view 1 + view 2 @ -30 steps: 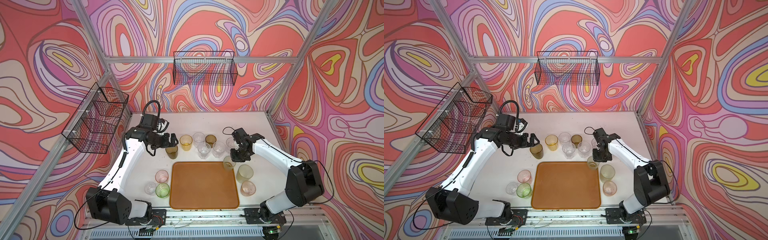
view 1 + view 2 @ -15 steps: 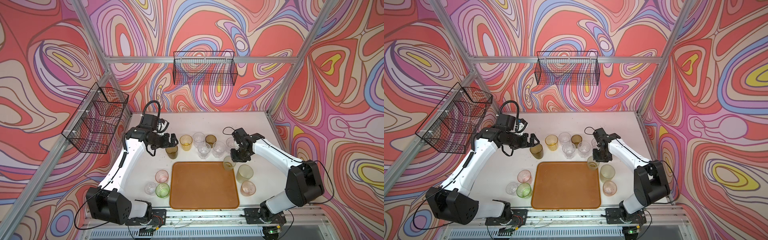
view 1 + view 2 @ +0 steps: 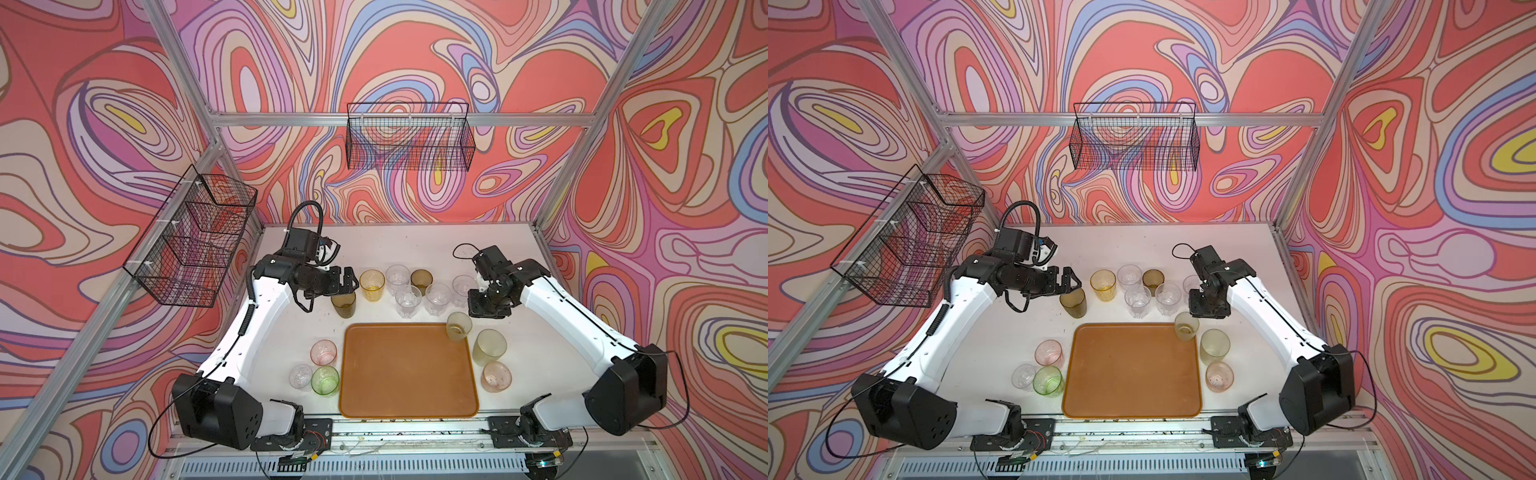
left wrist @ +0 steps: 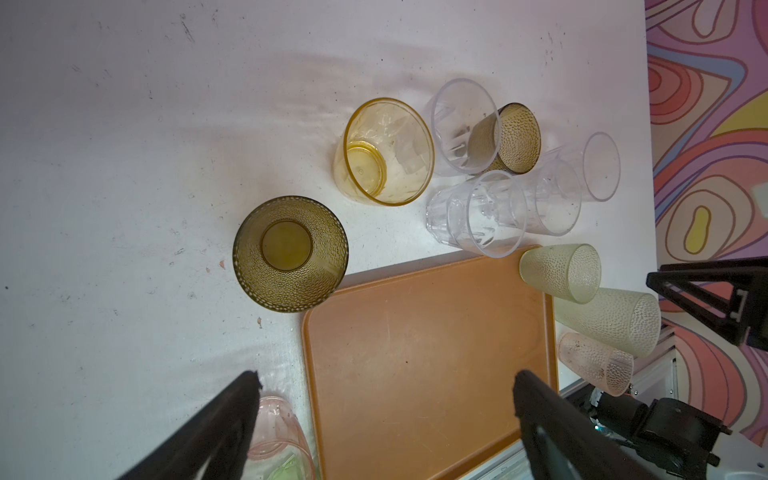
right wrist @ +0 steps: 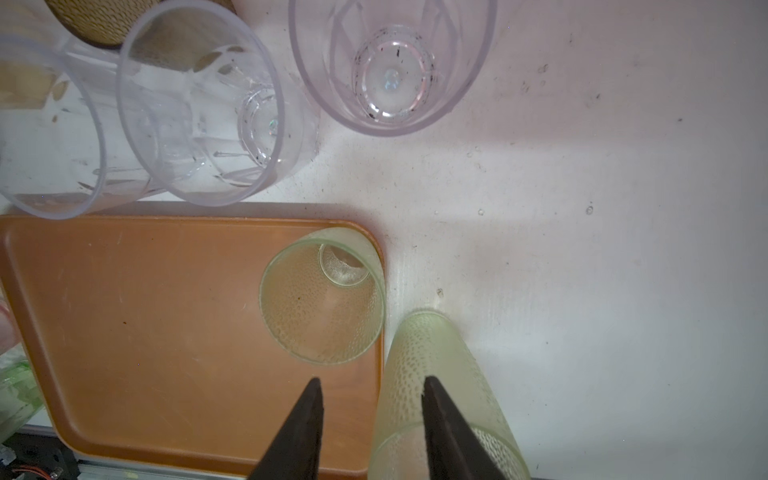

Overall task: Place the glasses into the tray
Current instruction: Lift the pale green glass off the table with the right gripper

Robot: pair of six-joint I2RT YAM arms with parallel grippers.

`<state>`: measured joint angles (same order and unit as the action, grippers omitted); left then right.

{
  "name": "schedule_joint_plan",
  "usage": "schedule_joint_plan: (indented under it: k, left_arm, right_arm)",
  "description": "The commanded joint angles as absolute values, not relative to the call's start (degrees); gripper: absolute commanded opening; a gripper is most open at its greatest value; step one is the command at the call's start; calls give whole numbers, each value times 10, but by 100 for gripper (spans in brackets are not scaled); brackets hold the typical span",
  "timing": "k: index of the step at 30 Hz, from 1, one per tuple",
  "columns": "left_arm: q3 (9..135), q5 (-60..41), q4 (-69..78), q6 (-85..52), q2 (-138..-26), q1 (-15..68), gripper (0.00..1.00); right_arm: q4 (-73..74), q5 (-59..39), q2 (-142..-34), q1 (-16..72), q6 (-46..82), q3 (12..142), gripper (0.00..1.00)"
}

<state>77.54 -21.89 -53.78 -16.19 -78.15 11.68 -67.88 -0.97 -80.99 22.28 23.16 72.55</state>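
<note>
White table (image 3: 395, 245), tray (image 3: 407, 374): frosted glass (image 3: 458, 326) stands in corner; my right claw (image 5: 372, 380) parted, empty; left claw (image 4: 386, 374) wide. Glasses (image 3: 408, 301) likely light, slick; grip mid-wall.

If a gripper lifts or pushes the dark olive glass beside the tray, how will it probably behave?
The dark olive glass looks empty and thin, so probably light. Small bumps cover its wall, so it should slip less than smooth glass. Its base seems narrower than its rim; a high push might tip it.
</note>
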Motion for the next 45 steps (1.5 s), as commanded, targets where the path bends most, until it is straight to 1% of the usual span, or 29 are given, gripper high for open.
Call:
schedule_joint_plan:
  k: [1,9,18,32,45]
  left_arm:
    - [789,-226,-533,-163,-787,120,98]
    - [791,-229,-528,-164,-787,125,98]
    - [805,-231,-528,-169,-798,133,98]
    - [825,-231,-534,-176,-808,146,98]
    - [837,-228,-537,-177,-823,157,97]
  right_arm:
    - [-728,1,-790,235,252,736,41]
    - [-770,-1,-757,257,279,720,43]
    - [-751,-17,-736,276,304,660,40]
    - [-709,-23,-753,293,314,620,30]
    - [-703,-15,-764,305,318,599,22]
